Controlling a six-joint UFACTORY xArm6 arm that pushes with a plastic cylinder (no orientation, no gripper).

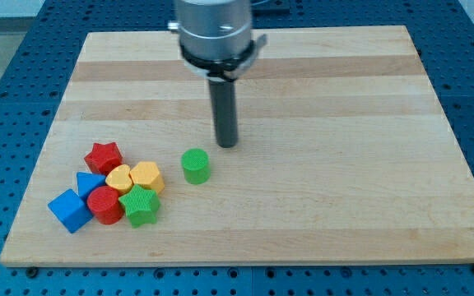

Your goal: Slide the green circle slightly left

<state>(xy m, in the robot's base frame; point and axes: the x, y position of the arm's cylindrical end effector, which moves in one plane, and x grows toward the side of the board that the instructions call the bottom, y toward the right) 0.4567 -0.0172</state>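
The green circle (pixel 195 165) is a short round block standing alone on the wooden board (pixel 344 189), a little left of the middle. My tip (pixel 226 145) is the lower end of a dark rod coming down from the view's top. It stands just to the right of the green circle and slightly above it in the view, with a small gap between them.
A cluster of blocks lies at the view's lower left: a red star (pixel 104 155), a yellow block (pixel 119 177), a yellow hexagon (pixel 147 176), a blue block (pixel 89 183), a red circle (pixel 104 204), a green star (pixel 141 205) and a blue cube (pixel 70 210).
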